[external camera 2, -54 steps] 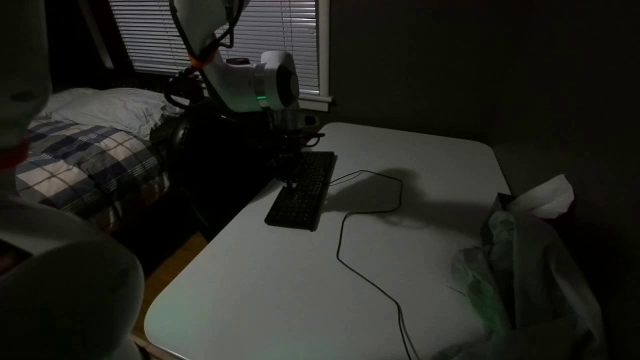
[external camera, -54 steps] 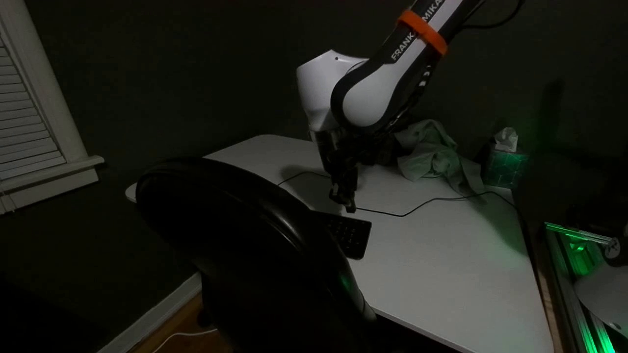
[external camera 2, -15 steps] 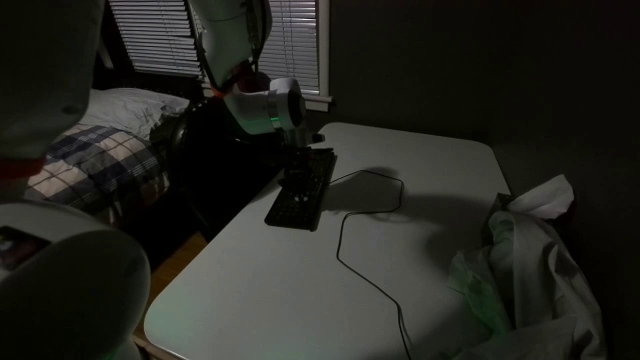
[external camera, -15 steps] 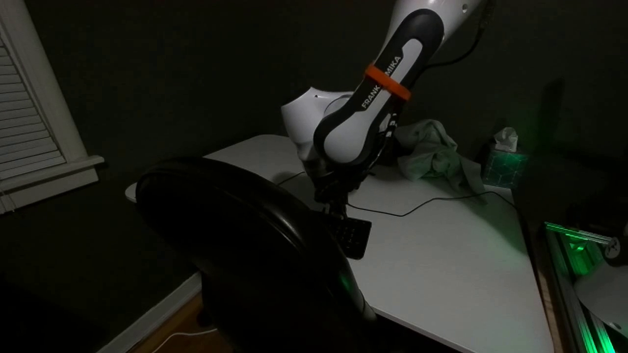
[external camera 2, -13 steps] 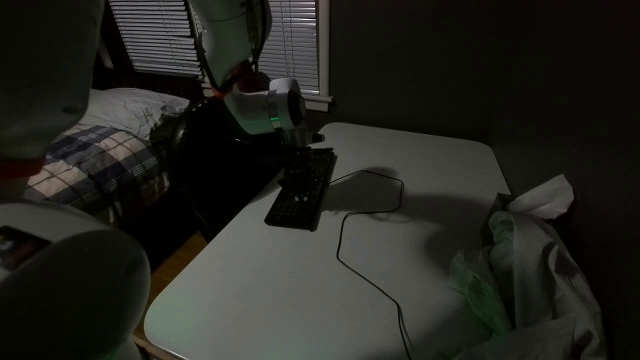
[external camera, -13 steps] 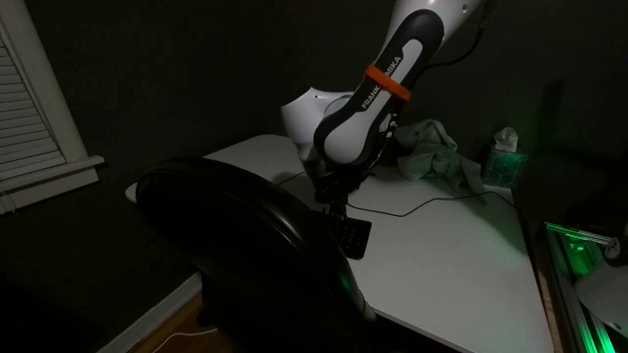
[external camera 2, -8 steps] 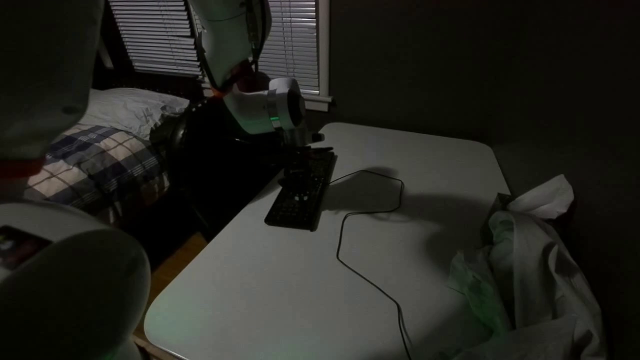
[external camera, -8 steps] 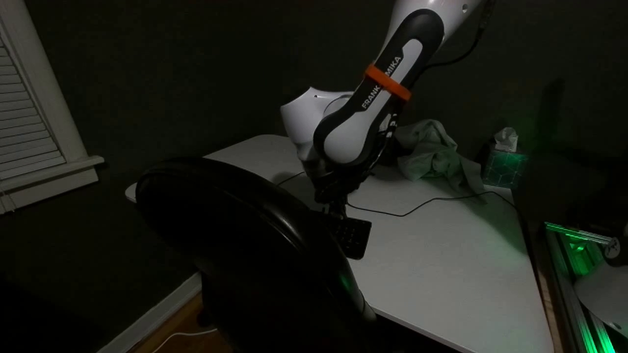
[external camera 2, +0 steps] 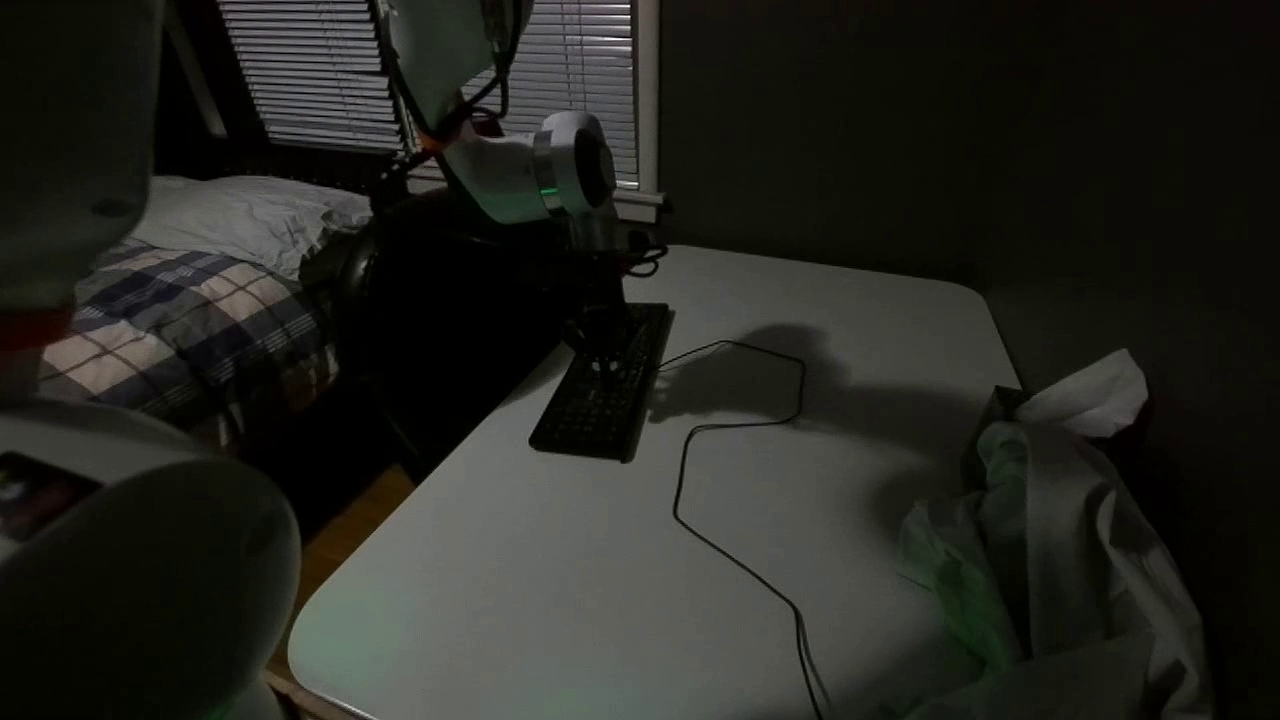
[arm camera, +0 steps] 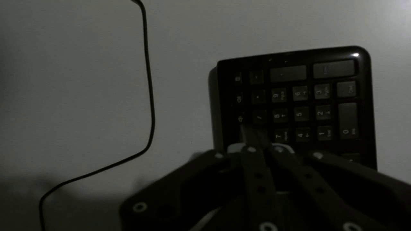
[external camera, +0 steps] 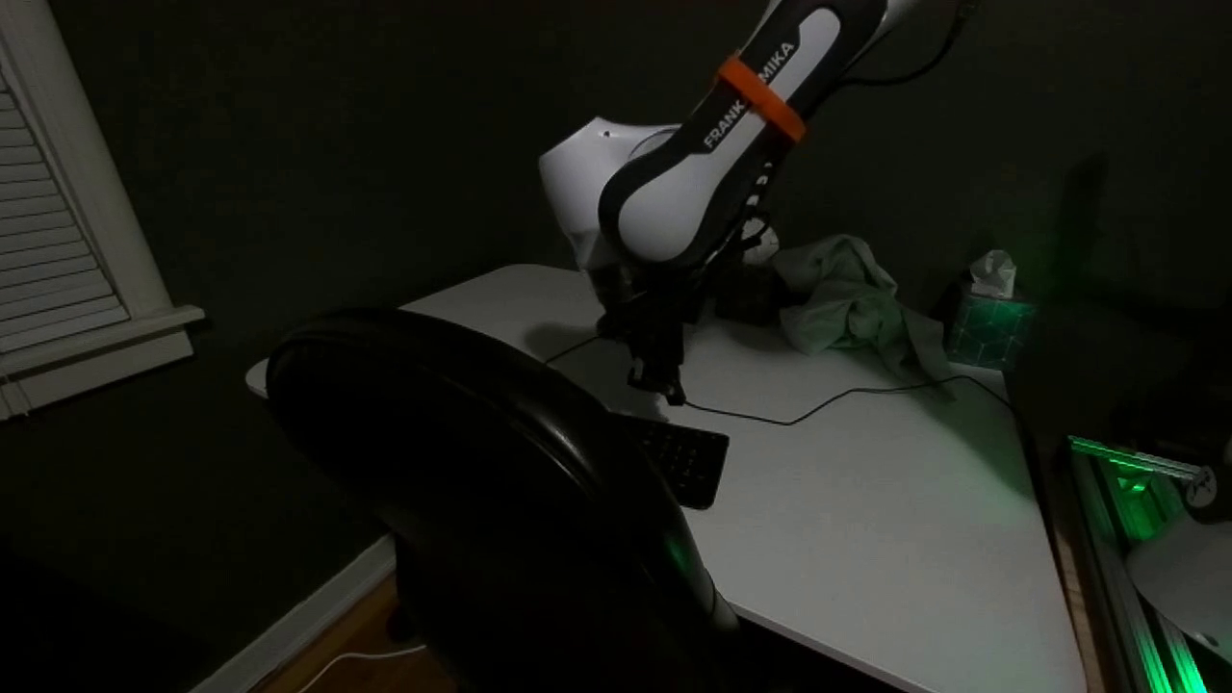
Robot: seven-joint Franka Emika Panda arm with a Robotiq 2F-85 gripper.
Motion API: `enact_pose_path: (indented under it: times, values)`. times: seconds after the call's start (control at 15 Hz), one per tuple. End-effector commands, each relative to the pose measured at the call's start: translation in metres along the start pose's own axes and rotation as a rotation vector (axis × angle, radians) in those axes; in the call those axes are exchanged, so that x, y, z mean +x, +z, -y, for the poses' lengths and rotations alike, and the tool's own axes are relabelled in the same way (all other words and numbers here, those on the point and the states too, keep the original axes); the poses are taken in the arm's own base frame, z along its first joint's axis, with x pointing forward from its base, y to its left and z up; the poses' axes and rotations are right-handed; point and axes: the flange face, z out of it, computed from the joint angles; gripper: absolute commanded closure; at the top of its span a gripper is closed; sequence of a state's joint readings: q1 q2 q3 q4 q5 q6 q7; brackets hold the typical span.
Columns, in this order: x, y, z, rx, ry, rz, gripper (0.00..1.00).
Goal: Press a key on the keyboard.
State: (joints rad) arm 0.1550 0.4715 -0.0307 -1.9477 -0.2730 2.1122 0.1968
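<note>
The black keyboard (arm camera: 301, 114) lies flat on the white table; its number-pad end shows in the wrist view. In an exterior view its far end (external camera: 695, 467) shows past the chair back, which hides the rest. Another exterior view shows most of the keyboard (external camera 2: 585, 420), partly behind the gripper. My gripper (arm camera: 255, 136) is shut and empty, its fingertips together over the number pad near the 7 and slash keys. In an exterior view the gripper (external camera: 659, 393) appears raised above the keyboard. It also shows dark over the keys (external camera 2: 605, 365) in an exterior view.
A black chair back (external camera: 462, 481) stands at the table's edge by the keyboard. A thin black cable (external camera 2: 690, 480) runs across the white table (external camera 2: 560, 580). A crumpled cloth (external camera 2: 1060, 540) and a tissue box (external camera: 991, 327) are at the table's far end.
Since half a second ago the arm has lifted, and the fingertips have risen from low at the keyboard to above it. From 3.6 to 1.0 seconds ago it had come down. The keyboard has not moved.
</note>
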Motion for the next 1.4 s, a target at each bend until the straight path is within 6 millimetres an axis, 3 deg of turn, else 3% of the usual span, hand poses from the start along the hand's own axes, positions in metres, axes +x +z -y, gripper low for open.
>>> enact_pose_path:
  times: [0.0,0.33,0.67,0.8,0.87,1.07,1.33]
  values:
    - [-0.019,-0.026,0.001,0.068,0.01,-0.011,0.72]
    - [-0.044,-0.074,-0.002,0.136,0.053,-0.116,0.38]
    - [-0.078,-0.108,-0.024,0.205,0.102,-0.23,0.01]
    - [-0.094,-0.113,-0.034,0.241,0.085,-0.245,0.0]
    - [-0.07,-0.113,-0.028,0.2,0.099,-0.218,0.04]
    - [-0.086,-0.117,-0.038,0.22,0.094,-0.232,0.0]
    - [-0.089,-0.115,-0.036,0.222,0.09,-0.231,0.0]
